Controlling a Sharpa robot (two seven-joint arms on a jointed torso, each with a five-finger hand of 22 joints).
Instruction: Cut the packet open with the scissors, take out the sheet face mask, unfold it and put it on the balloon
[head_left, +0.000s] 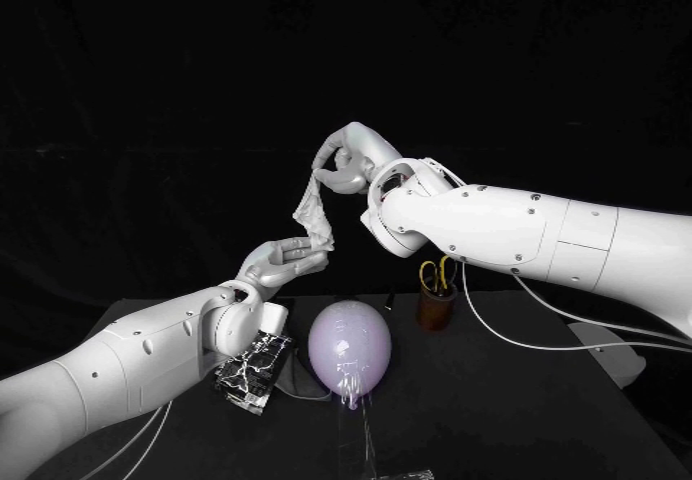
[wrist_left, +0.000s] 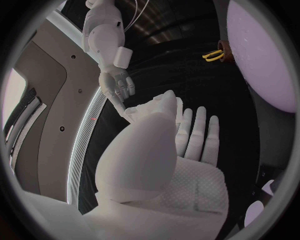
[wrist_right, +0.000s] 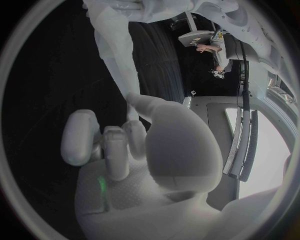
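The white sheet mask (head_left: 309, 212) hangs as a twisted strip in the air between my two hands, above the table. My right hand (head_left: 346, 160) pinches its upper end; in the right wrist view the mask (wrist_right: 116, 47) runs away from that hand (wrist_right: 134, 145). My left hand (head_left: 281, 262) is part open, the lower end resting against its fingers, and the left wrist view shows the left hand (wrist_left: 169, 145) with the mask's end (wrist_left: 125, 113) by the thumb. The pale purple balloon (head_left: 351, 345) (wrist_left: 259, 55) lies on the table below. The crinkled silver packet (head_left: 251, 372) lies beside the balloon, under my left wrist.
The yellow-handled scissors (head_left: 437, 277) (wrist_left: 214, 55) stand in a brown holder (head_left: 436, 308) behind the balloon on the right. A small clear scrap (head_left: 398, 472) lies at the table's front edge. White cables (head_left: 534, 340) trail over the table on the right.
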